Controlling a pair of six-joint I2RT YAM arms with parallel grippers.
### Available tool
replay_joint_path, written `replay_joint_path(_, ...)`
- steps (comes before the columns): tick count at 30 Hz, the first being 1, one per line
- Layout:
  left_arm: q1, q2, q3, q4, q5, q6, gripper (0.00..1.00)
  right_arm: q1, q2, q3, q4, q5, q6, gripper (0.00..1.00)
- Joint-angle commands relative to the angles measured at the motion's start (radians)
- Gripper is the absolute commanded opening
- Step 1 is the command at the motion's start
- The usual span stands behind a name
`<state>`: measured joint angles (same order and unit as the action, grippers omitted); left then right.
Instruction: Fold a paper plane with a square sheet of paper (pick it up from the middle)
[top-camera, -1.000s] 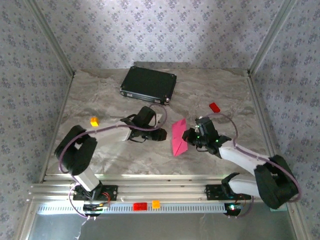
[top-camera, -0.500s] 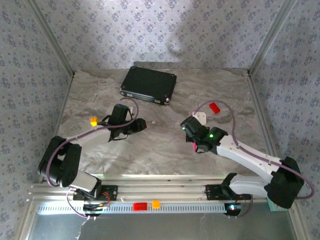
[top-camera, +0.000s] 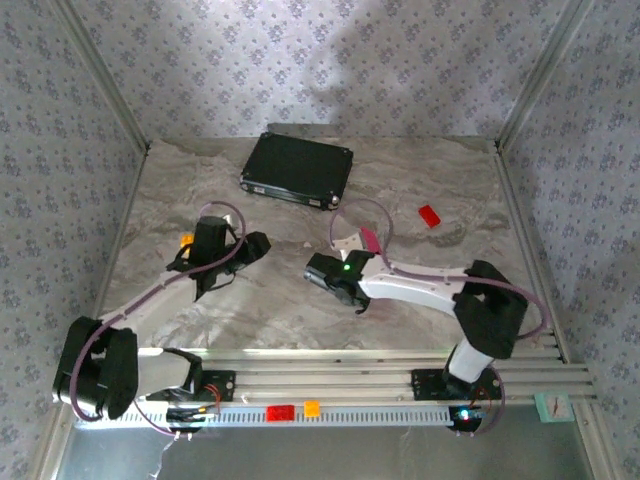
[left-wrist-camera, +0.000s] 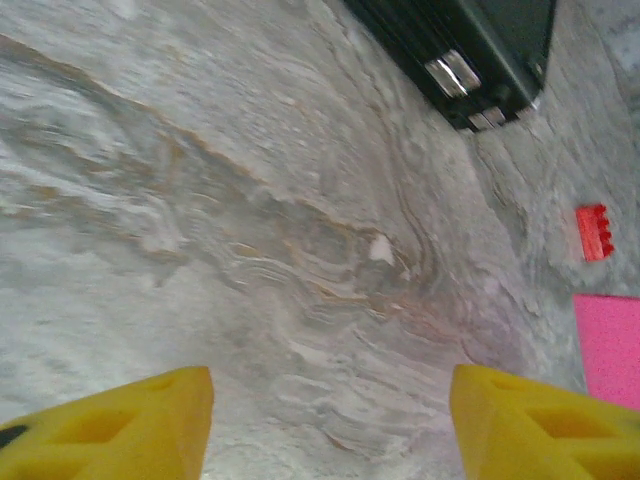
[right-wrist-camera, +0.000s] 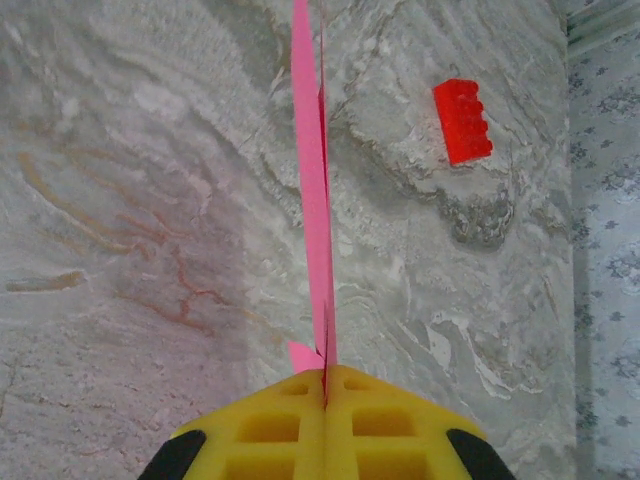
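My right gripper (right-wrist-camera: 325, 385) is shut on the magenta-pink sheet of paper (right-wrist-camera: 310, 180). The paper is folded flat and stands edge-on above the table, running straight away from the fingertips. From above, only a sliver of the paper (top-camera: 370, 238) shows at the right gripper (top-camera: 356, 247), near the table's middle. Its folded outline cannot be made out. My left gripper (top-camera: 255, 245) hovers left of it, apart from the paper. In the left wrist view its yellow fingers (left-wrist-camera: 130, 420) stand wide apart over bare marble. A corner of the paper (left-wrist-camera: 610, 345) shows at that view's right edge.
A black case (top-camera: 297, 168) lies at the back of the marble table (top-camera: 250, 300). A small red block (top-camera: 429, 215) sits at the right rear. A tiny orange cube (top-camera: 186, 239) peeks out beside the left arm. Patterned walls close in three sides.
The right arm has swung left toward the table's middle, carrying the paper. The left arm has drawn back to the left, and its jaws have spread wider.
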<state>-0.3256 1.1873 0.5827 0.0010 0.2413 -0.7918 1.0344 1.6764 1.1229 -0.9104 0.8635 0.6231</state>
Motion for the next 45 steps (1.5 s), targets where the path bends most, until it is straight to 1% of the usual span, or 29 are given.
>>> replay_joint_path(1,0.033,-0.071,-0.022,-0.022,-0.048,-0.028,0.7,0.007,0.077,0.053,-0.037,0.004,-0.003,0.01)
replay_joint_path(2,0.041,-0.089,-0.029,-0.031,-0.058,-0.03,0.72,0.008,0.102,0.061,-0.025,-0.02,0.022,0.02)
replay_joint_path(7,0.071,-0.153,-0.052,-0.052,-0.084,-0.038,0.83,0.009,0.187,0.135,0.064,-0.18,0.024,0.07)
replay_joint_path(10,0.077,-0.174,-0.05,-0.064,-0.08,-0.024,0.89,-0.003,0.175,0.129,0.159,-0.312,0.024,0.1)
replay_joint_path(11,0.079,-0.181,-0.05,-0.066,-0.08,-0.018,0.91,-0.015,0.158,0.114,0.208,-0.376,0.017,0.13)
replay_joint_path(12,0.079,-0.186,-0.05,-0.06,-0.078,-0.016,0.94,-0.027,0.137,0.094,0.262,-0.439,0.015,0.18)
replay_joint_path(14,0.079,-0.19,-0.044,-0.054,-0.061,0.002,0.99,-0.056,0.092,0.04,0.358,-0.556,0.021,0.32)
replay_joint_path(16,0.079,-0.181,-0.02,-0.055,-0.018,0.041,1.0,-0.084,0.037,-0.003,0.43,-0.646,0.032,0.47)
replay_joint_path(17,0.079,-0.175,0.002,-0.07,-0.001,0.063,1.0,-0.099,-0.001,-0.032,0.487,-0.684,0.029,0.52)
replay_joint_path(20,0.079,-0.156,0.051,-0.122,-0.001,0.092,1.0,-0.14,-0.131,-0.149,0.63,-0.76,0.039,0.65)
replay_joint_path(21,0.079,-0.151,0.064,-0.14,-0.007,0.104,1.0,-0.163,-0.177,-0.195,0.68,-0.786,0.05,0.68)
replay_joint_path(23,0.08,-0.141,0.085,-0.185,-0.043,0.1,1.0,-0.218,-0.254,-0.287,0.772,-0.859,0.057,0.69)
replay_joint_path(24,0.081,-0.132,0.088,-0.188,-0.033,0.117,1.0,-0.255,-0.297,-0.336,0.813,-0.876,0.069,0.7)
replay_joint_path(25,0.082,-0.124,0.09,-0.187,-0.016,0.135,1.0,-0.288,-0.326,-0.376,0.842,-0.897,0.095,0.7)
replay_joint_path(26,0.084,-0.113,0.091,-0.184,0.006,0.14,1.0,-0.324,-0.356,-0.425,0.878,-0.949,0.123,0.68)
replay_joint_path(27,0.085,-0.101,0.086,-0.174,0.02,0.131,1.0,-0.369,-0.377,-0.471,0.912,-0.994,0.137,0.65)
replay_joint_path(28,0.086,-0.089,0.08,-0.16,0.037,0.121,1.0,-0.397,-0.396,-0.501,0.927,-1.011,0.154,0.62)
replay_joint_path(30,0.085,-0.054,0.075,-0.13,0.094,0.108,1.0,-0.469,-0.44,-0.587,0.965,-1.051,0.198,0.51)
replay_joint_path(33,0.085,-0.004,0.068,-0.075,0.185,0.085,0.99,-0.536,-0.483,-0.659,0.99,-1.101,0.221,0.38)
replay_joint_path(35,0.08,0.028,0.07,-0.053,0.227,0.077,0.94,-0.564,-0.502,-0.691,1.027,-1.138,0.224,0.3)
replay_joint_path(38,0.062,0.077,0.084,-0.032,0.267,0.07,0.9,-0.579,-0.496,-0.708,1.063,-1.183,0.229,0.23)
replay_joint_path(41,0.018,0.117,0.108,-0.024,0.27,0.068,0.89,-0.585,-0.447,-0.694,1.08,-1.231,0.224,0.16)
replay_joint_path(45,-0.042,0.161,0.133,-0.016,0.265,0.061,0.86,-0.586,-0.349,-0.671,1.155,-1.305,0.243,0.06)
